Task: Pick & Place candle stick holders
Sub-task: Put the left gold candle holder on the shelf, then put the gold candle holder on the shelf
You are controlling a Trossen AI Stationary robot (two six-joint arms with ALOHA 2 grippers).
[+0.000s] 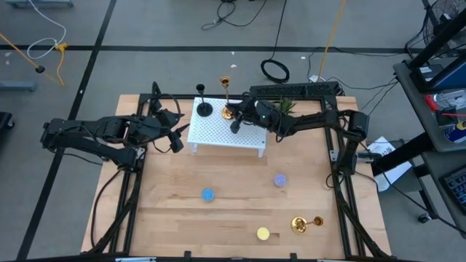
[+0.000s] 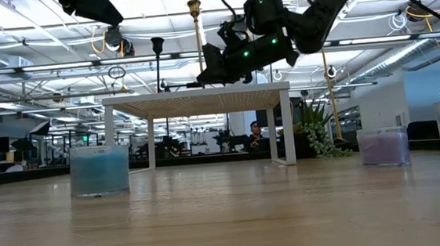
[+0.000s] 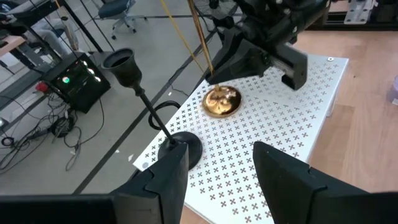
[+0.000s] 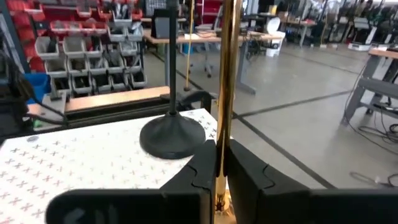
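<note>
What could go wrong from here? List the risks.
The right gripper has its jaws shut on the tall gold holder low on its stem; releasing off-vertical could topple it. The black holder stands close by on the white stand and could get bumped. The left gripper, jaws open, hovers close.

White perforated riser stand (image 1: 227,131) sits at the table's (image 1: 175,218) far centre, with the black stemmed candle holder (image 1: 204,109) on its far-left corner and a gold stemmed candle holder (image 1: 228,110) just right of it, stem between the right gripper's (image 1: 234,122) closed fingers. Left gripper (image 1: 178,132) hovers off the stand's left edge, fingers apart. Near side: blue jar candle (image 1: 208,194) left, lavender jar candle (image 1: 279,180) right, yellow jar candle (image 1: 263,233) nearest, second gold holder (image 1: 306,223) standing upright right of that.
</note>
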